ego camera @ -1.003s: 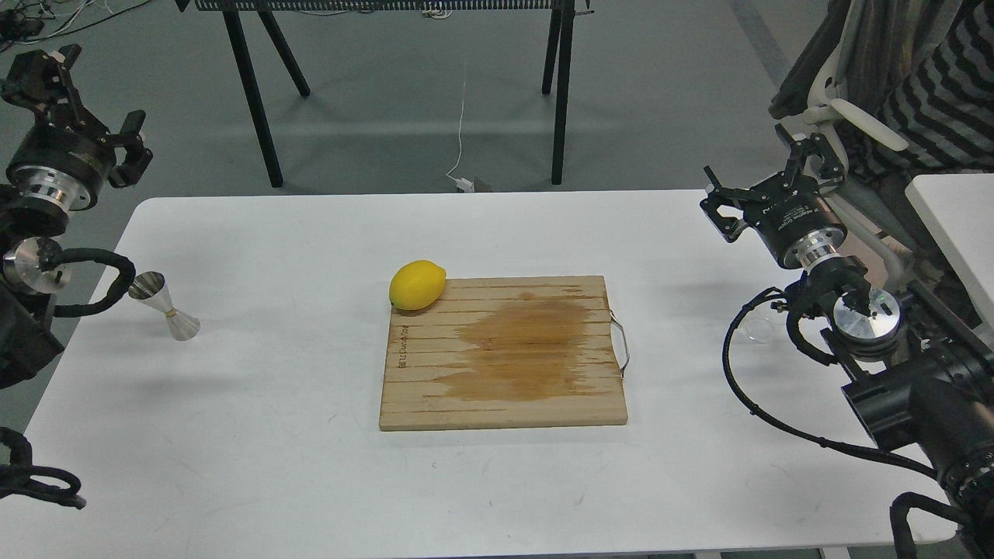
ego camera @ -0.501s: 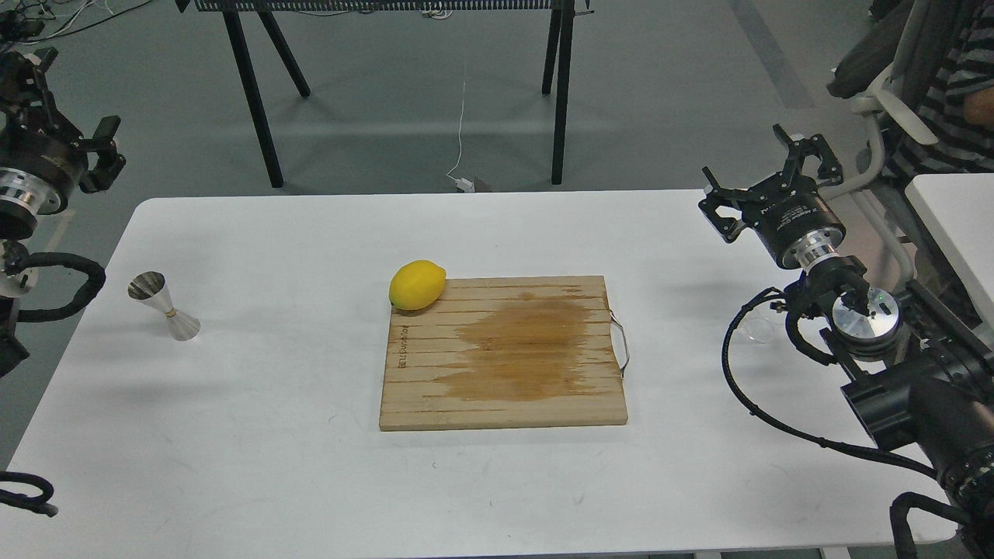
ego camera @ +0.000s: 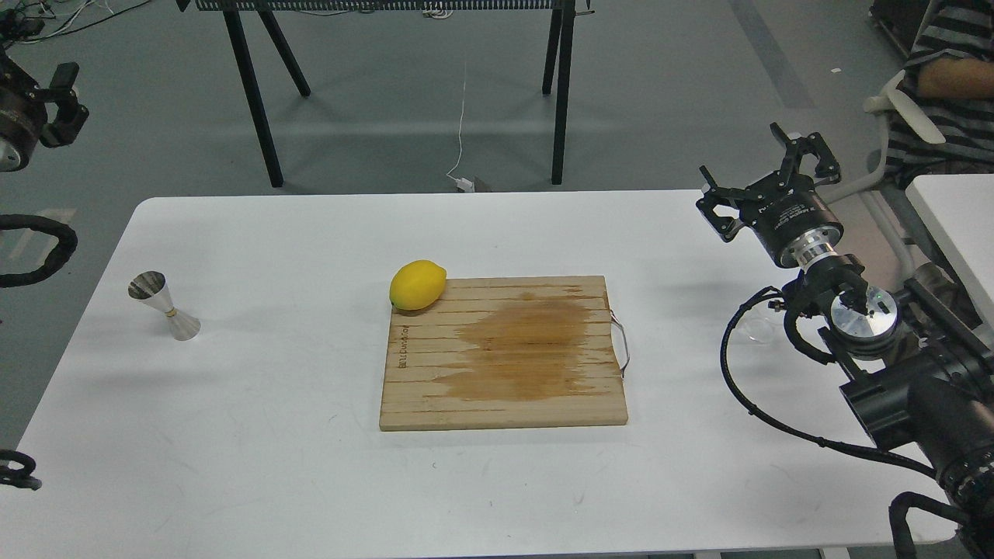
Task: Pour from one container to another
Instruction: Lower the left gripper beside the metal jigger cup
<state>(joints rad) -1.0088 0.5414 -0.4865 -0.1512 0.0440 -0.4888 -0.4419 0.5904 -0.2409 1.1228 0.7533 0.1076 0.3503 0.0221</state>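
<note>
The steel jigger (ego camera: 164,305) stands on the left side of the white table (ego camera: 272,466), tilted in this view, well apart from both arms. The glass cup (ego camera: 757,330) sits near the right edge of the table, partly hidden behind the right arm's black cable. The right gripper (ego camera: 765,182) hangs over the table's far right corner with its jaws spread wide and nothing between them. The left gripper (ego camera: 54,101) is at the upper left edge of the view, mostly cut off, so I cannot tell how its jaws stand. A lemon (ego camera: 418,285) rests on the far left corner of the stained cutting board (ego camera: 503,353) in the middle of the table
</note>
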